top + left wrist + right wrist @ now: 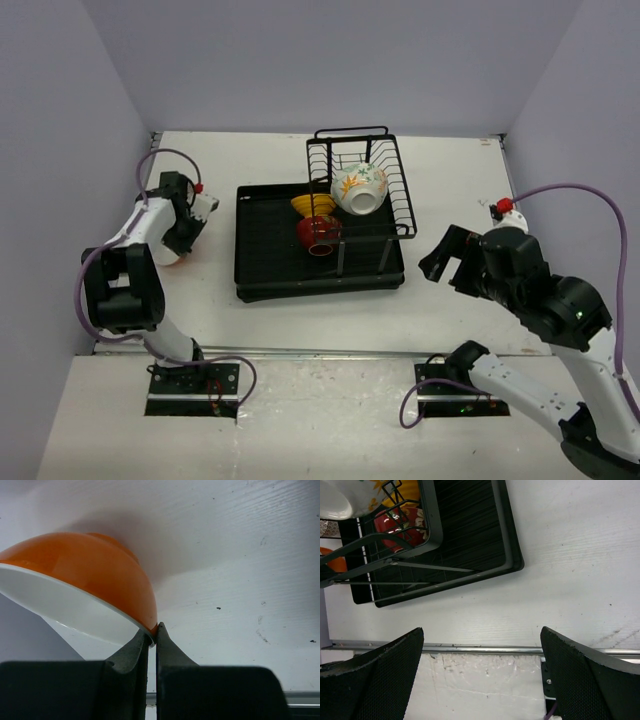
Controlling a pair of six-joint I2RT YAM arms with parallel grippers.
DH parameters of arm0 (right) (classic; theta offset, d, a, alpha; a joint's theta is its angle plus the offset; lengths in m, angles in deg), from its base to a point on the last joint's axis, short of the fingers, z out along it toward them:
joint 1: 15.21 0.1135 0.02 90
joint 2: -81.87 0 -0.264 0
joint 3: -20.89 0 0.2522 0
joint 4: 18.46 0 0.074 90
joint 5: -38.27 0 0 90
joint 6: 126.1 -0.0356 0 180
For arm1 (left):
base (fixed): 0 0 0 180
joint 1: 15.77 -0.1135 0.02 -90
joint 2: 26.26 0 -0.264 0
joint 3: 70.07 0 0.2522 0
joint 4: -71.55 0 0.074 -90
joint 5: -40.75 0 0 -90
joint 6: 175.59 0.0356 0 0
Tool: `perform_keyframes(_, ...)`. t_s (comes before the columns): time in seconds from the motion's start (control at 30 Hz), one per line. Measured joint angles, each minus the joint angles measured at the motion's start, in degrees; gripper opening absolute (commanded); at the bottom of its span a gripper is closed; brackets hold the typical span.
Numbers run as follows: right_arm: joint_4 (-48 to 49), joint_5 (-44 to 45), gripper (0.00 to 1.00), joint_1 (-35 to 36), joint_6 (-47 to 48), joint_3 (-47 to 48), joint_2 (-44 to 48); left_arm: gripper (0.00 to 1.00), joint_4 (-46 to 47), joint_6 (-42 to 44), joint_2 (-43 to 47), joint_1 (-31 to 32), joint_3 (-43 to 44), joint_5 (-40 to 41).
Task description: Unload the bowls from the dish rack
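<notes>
The orange bowl (pixel 100 575) looks glossy and smooth; the dish rack (pixel 470 525) matt, perhaps plastic.

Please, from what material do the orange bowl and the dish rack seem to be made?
Orange bowl: likely glazed ceramic or melamine; smooth, softly shiny orange outside, white inside. Dish rack: the tray looks like matte black plastic with fine ribs; its basket looks like thin, black coated wire.

The left gripper (pixel 154 628), at bottom centre of the frame, pinches the rim of an orange bowl (pixel 90 570) with its dark fingers closed tight; the bowl tilts across the left, white inside facing down-left, above a white speckled bench (pixel 240 555)
</notes>
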Motion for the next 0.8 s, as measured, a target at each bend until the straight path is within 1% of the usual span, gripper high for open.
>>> perform_keyframes(0.27, 0.0, -0.2, 0.99, 0.0, 0.2, 0.1, -0.6, 0.0, 0.9, 0.5, -3.5, -3.4, 0.0, 3.1)
perform_keyframes(0.5, -0.1, -0.4, 0.99, 0.0, 0.2, 0.1, 0.7, 0.0, 1.7, 1.0, -5.0, -4.0, 0.0, 5.7)
perform_keyframes(0.57, -0.1, -0.3, 0.99, 0.0, 0.2, 0.1, 1.2, 0.1, 1.8, 1.0, -5.4, -4.0, 0.1, 6.1)
perform_keyframes(0.6, -0.1, -0.3, 0.99, 0.0, 0.2, 0.1, 1.3, 0.14, 1.9, 1.0, -5.4, -4.0, 0.1, 6.2)
perform_keyframes(0.67, -0.1, -0.3, 0.99, 0.0, 0.2, 0.1, 1.4, 0.25, 1.8, 0.9, -5.4, -4.1, 0.3, 6.0)
perform_keyframes(0.7, -0.1, -0.3, 0.99, 0.0, 0.2, 0.1, 1.4, 0.34, 1.6, 0.9, -5.4, -4.1, 0.3, 5.9)
perform_keyframes(0.8, -0.1, -0.2, 0.99, 0.0, 0.2, 0.1, 1.4, 0.41, 1.0, 0.5, -5.4, -4.1, 0.9, 5.4)
